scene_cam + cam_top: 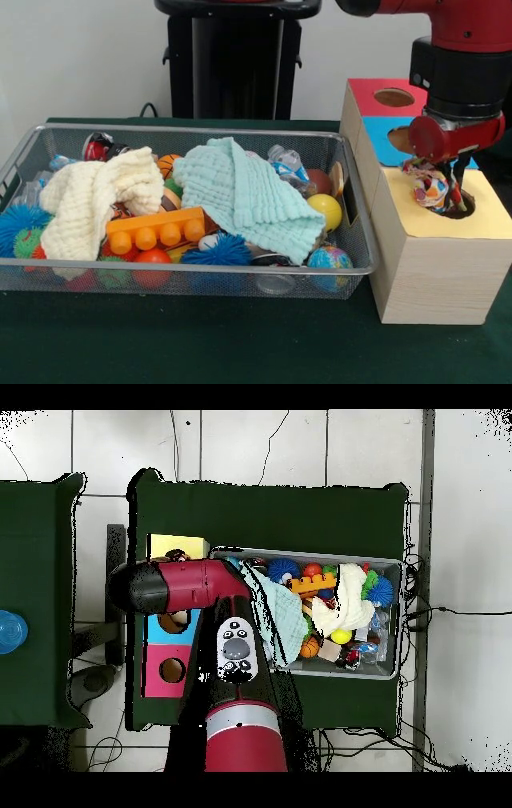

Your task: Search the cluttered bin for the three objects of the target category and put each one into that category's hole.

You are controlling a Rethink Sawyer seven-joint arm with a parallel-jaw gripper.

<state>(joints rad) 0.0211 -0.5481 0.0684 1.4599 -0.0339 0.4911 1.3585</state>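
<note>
You have the hand [448, 188] down over the yellow-topped box [436, 264], at the right end of the bench [200, 344] in the front view. It is closed on one spotted fabric piece [428, 188], and its dark fingers [458, 180] reach into the round hole [462, 206] in the box top. The fabric hangs bunched from the hand with its long axis roughly upright, its lower end pointing down at the left rim of the hole and its ruffles spilling a little to the left over the yellow face. Part of it sits at or inside the hole's edge; you cannot tell how far in it goes.

Just left of the box stands the wire bin [32, 276], its long side running across the picture. A cream cloth [88, 200] lies over the left half and a mint-green cloth [248, 196] over the middle, with an orange toy brick [156, 228], a yellow ball [326, 210] and a small globe ball [330, 258] among the clutter. No other spotted fabric shows in the bin from either view.

From overhead, the arm [190, 584] covers most of the yellow box and the hand is hidden
</note>
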